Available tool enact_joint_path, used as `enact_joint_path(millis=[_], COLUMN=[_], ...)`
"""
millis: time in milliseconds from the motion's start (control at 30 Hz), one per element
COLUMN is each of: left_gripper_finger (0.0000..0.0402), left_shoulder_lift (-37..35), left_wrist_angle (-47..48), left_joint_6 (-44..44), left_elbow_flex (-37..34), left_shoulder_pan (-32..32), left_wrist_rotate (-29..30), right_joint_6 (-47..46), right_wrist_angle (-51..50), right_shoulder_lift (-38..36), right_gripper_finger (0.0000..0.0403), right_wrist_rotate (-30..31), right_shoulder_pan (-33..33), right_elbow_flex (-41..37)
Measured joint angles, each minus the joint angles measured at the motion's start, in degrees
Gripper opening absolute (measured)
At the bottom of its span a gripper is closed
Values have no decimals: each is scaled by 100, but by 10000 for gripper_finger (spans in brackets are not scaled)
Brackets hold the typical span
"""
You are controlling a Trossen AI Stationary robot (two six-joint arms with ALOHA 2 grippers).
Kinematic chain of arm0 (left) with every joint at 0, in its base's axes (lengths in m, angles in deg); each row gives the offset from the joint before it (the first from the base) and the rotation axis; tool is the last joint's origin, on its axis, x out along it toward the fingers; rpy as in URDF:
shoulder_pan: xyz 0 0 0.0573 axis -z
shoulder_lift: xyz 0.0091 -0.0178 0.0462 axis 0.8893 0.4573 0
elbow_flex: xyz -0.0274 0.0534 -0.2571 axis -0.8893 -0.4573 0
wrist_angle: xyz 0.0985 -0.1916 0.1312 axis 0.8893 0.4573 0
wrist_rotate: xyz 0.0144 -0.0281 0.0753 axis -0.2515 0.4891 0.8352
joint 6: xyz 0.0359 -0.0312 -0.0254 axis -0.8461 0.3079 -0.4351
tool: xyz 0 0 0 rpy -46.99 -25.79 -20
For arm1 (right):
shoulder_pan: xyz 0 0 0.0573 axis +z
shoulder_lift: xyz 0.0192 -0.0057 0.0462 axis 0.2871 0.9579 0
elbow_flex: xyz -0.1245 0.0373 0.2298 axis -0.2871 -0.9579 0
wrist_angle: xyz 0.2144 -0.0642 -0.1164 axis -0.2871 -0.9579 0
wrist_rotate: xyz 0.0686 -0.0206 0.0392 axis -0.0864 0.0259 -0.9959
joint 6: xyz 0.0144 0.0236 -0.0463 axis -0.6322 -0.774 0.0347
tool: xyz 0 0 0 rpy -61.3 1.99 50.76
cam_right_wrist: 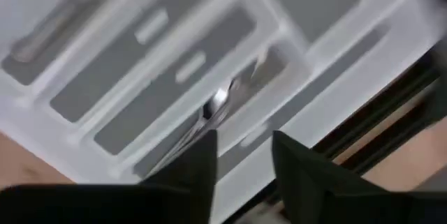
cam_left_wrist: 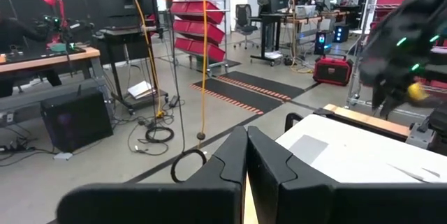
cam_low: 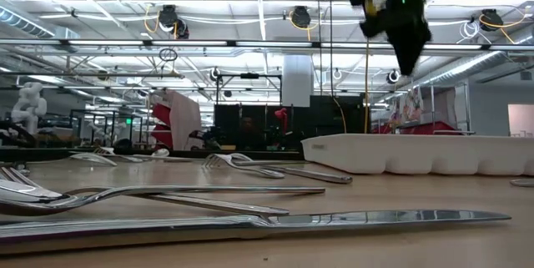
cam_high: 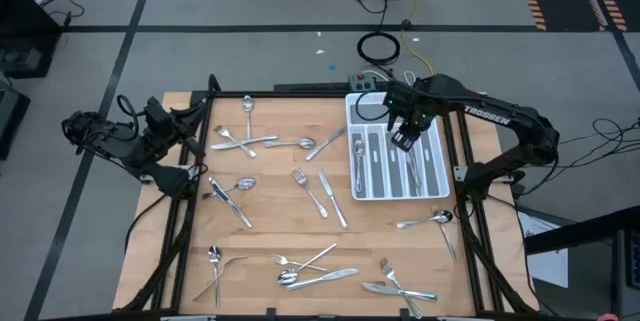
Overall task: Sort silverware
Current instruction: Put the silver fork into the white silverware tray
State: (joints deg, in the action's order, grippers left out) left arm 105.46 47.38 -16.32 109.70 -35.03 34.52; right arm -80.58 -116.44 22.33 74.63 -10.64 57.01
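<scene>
Right tool (cam_high: 404,141) hangs over white tray (cam_high: 436,187) at 2 o'clock, fingers parted, holding nothing: drop step. Left tool (cam_left_wrist: 246,155) pinched closed, parked at 9 o'clock. Silverware (cam_high: 309,191) scattered across surface (cam_high: 270,226); next needs reach to loose piece

Right wrist view blurred: utensil (cam_right_wrist: 222,102) in white tray (cam_right_wrist: 335,77) untellable, fork or knife. Low view: knife (cam_low: 250,222) handle cut off.
</scene>
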Motion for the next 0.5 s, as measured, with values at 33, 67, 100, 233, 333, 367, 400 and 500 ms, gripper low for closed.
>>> enact_joint_path(millis=[33, 67, 100, 233, 333, 367, 400, 500], left_gripper_finger=[15, 15, 15, 15, 15, 15, 15, 15], left_shoulder_lift=[-1, 0, -1, 0, 0, -1, 0, 0], left_wrist_angle=[0, 0, 4, 86, 87, 87, 87, 87], left_joint_6=[1, 0, 0, -2, -2, -2, -4, -4], left_elbow_flex=[0, 0, 0, 0, 0, 0, 0, 0], left_shoulder_pan=[-2, 0, -1, 0, 0, 0, -2, 0], left_wrist_rotate=[0, 0, 0, 2, 2, 4, 4, 4], right_joint_6=[-123, -212, -274, -445, -626, -670, -708, -819], right_wrist_angle=[67, 155, 271, 1139, 1661, 1765, 1845, 2086], right_shoulder_lift=[6, 8, 6, 8, 8, 8, 8, 8], right_gripper_finger=[146, 159, 169, 183, 173, 170, 167, 163], right_wrist_rotate=[-196, -333, -454, -681, -861, -881, -855, -718], right_shoulder_pan=[-86, -140, -166, -180, -180, -180, -180, -189], right_elbow_flex=[-260, -514, -772, -1675, -2088, -2183, -2265, -2446])
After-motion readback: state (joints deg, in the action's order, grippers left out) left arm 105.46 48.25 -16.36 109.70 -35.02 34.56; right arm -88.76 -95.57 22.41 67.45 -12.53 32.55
